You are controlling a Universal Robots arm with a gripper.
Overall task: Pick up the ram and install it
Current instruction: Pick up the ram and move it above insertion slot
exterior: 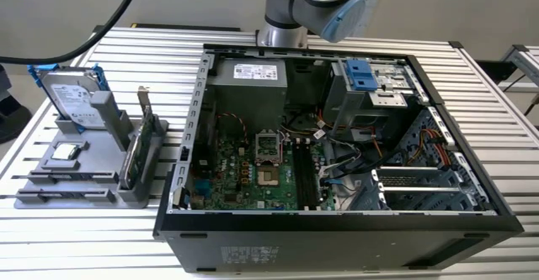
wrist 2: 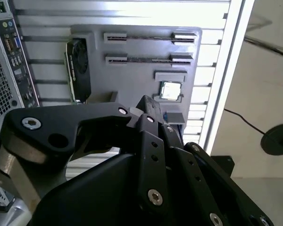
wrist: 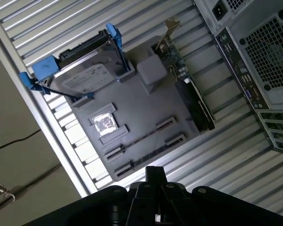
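My pincer (wrist 2: 148,106) hangs above a grey tray (wrist 2: 132,89) on a slatted metal table (exterior: 84,242). It is closed and grips nothing, with its black tip pointing down at the tray in both wrist views.

The ram (wrist 2: 146,60) lies in the tray as two thin dark sticks, each seated in its own long slot, side by side and parallel. In the first wrist view, the sticks (wrist: 139,140) sit at the tray edge nearest my pincer tip (wrist: 154,170), clear of it.

A square silver chip (wrist 2: 169,90) rests in a pocket just beside the sticks. Further along the tray stand a green card (exterior: 139,147) on edge and a silver drive (exterior: 80,100) with blue rails, tilted.

In the exterior view, an open computer case (exterior: 337,226) sits just beside the tray, on the exterior view's right, with its green board (exterior: 252,173) exposed.
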